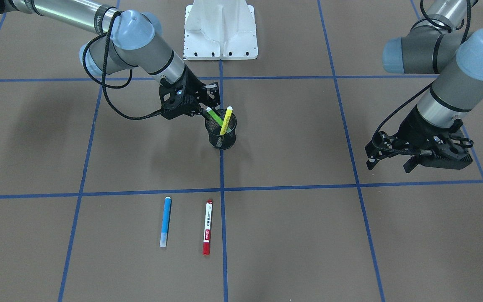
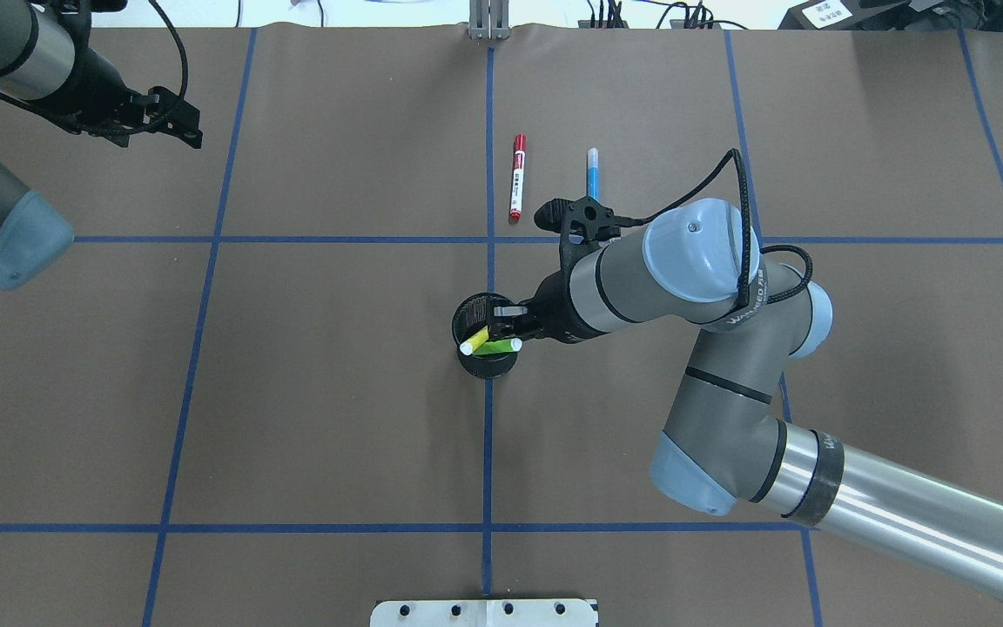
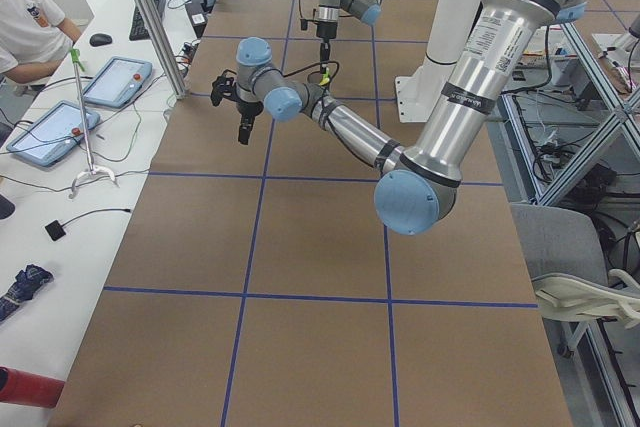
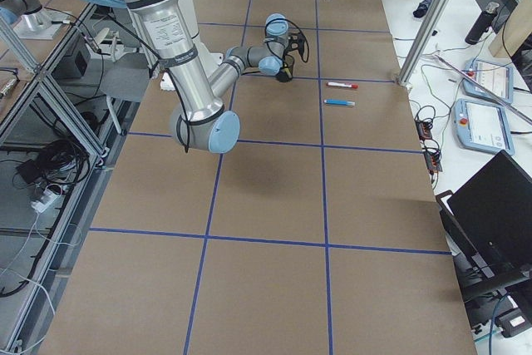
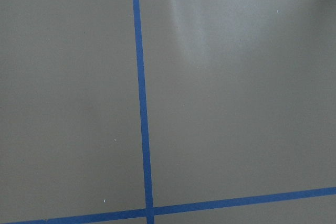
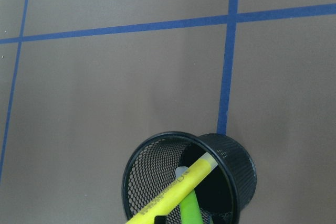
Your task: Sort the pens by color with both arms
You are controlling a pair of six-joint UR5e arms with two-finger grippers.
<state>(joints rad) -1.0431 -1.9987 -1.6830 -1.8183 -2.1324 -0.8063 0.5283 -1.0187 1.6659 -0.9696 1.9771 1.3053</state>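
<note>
Green pen [image 1: 215, 117] and yellow pen [image 1: 226, 120] lean in the mesh cup [image 1: 222, 140].
Front view: blue pen [image 1: 165, 221] and red pen [image 1: 207, 227] lie parallel on the table [image 1: 292, 235]; left gripper [image 1: 390, 163] spread wide, empty (well off to the side). Overhead: right gripper [image 2: 501, 322] at the cup's rim; its grip cannot be told.

The right claw [image 1: 205, 111], green pen [image 1: 215, 117] and yellow pen [image 1: 226, 121] crowd the mouth of the mesh cup [image 1: 222, 140]; bare tabletop [image 1: 287, 138] rings it, with a gap between the red pen [image 1: 207, 226] and blue pen [image 1: 165, 221].
</note>
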